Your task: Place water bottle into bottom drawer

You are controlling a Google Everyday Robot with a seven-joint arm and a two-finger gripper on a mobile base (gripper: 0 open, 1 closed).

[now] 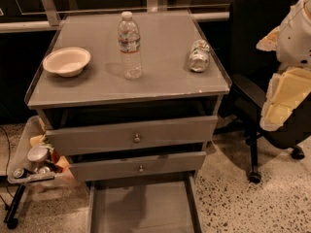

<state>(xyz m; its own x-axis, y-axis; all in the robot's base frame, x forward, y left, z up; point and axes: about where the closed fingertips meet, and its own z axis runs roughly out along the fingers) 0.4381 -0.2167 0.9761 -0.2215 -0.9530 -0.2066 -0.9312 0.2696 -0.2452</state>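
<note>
The water bottle (129,45) stands upright in the middle of the grey cabinet top (160,81); it is clear, with a white cap and a pale label band. The bottom drawer (141,208) is pulled out below the cabinet, and its flat grey floor is bare. My gripper (284,98) is on the white and pale yellow arm at the right edge of the view. It hangs right of the cabinet, over the black chair, well apart from the bottle. It holds nothing that I can see.
A pale bowl (66,60) sits on the cabinet top at the left. A silver-and-white can (198,55) lies at the right. Two grey drawers with round knobs (136,138) are slightly open. A black wheeled chair (252,42) stands at the right. A tray of clutter (34,161) is at the lower left.
</note>
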